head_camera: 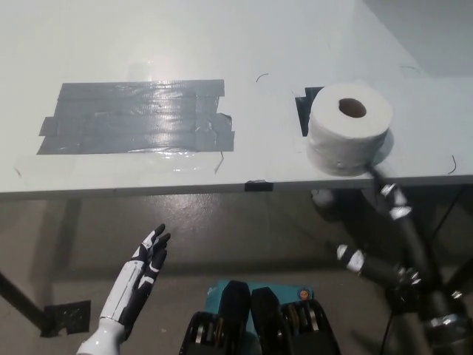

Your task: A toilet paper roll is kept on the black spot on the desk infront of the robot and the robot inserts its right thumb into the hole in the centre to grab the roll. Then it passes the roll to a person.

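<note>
I cannot tell how my black right hand [384, 194] is shaped under the desk edge; the white paper roll [349, 129], hole facing up, is sitting just above it, while my white left hand [145, 265] is resting open, far away

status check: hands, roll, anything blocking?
Left hand open, resting low below desk edge. Right hand below and right of roll; grip unclear. Roll upright on black spot near desk front edge, hole up. Nothing blocking.

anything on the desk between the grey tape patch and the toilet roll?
Head view: between the grey duct-tape patch and the white toilet paper roll only bare white desk, with faint dark scuff marks, and a piece of black tape at the roll's left side.
</note>
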Available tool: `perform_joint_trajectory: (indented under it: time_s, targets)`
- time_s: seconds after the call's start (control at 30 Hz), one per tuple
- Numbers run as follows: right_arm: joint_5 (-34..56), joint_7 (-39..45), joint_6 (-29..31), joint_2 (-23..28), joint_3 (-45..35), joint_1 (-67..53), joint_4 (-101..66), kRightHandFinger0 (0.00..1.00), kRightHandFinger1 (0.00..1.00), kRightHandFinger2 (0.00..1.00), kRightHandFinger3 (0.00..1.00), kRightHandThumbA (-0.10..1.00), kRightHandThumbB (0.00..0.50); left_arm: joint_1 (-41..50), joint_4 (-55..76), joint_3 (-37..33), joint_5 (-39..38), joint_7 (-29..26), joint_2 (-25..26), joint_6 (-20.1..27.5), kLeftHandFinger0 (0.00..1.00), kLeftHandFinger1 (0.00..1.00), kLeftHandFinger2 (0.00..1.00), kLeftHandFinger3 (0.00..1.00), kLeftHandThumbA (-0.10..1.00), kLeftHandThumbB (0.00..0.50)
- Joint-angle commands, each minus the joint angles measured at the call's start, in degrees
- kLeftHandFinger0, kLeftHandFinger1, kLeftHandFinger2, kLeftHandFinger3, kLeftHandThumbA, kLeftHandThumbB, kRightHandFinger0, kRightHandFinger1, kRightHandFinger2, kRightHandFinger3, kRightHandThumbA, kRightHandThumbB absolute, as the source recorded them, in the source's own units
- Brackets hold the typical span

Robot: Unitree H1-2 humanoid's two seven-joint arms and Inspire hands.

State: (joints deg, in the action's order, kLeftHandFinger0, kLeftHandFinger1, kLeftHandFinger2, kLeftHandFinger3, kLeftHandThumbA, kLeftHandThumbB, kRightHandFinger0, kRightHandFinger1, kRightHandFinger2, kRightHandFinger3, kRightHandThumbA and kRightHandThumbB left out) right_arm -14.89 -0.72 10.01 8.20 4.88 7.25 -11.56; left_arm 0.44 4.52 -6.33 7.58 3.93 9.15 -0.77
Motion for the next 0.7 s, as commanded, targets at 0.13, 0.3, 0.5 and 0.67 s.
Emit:
perform_joint_trajectory:
  time_s: [0.13,0.3,0.5,0.67]
  targets:
    - [4.68,9.49,-24.58,12.06,-7.45,22.28,-8.22,1.0,1.0,1.0,1.0,1.0,0.342,-1.12,1.49,0.2,-0.34,0.81,0.49,2.49,1.0,1.0,1.0,1.0,0.94,0.027]
    - [4.73,18.43,-35.87,20.29,-4.0,34.96,-0.28,1.0,1.0,1.0,1.0,1.0,0.394,0.29,2.45,0.03,-0.17,0.77,0.41,2.14,1.0,1.0,1.0,1.0,0.94,0.031]
    - [4.18,26.3,-36.94,22.13,-0.48,47.12,17.33,1.0,1.0,1.0,1.0,0.95,0.389,1.0,2.97,-0.27,0.37,0.95,0.74,1.9,1.0,1.0,1.0,1.0,0.94,0.042]
    - [4.54,34.37,-36.46,23.28,5.62,58.95,36.3,1.0,1.0,1.0,1.0,0.88,0.323,0.55,2.83,-0.42,-0.03,1.39,0.83,1.93,1.0,1.0,1.0,1.0,0.93,0.05]
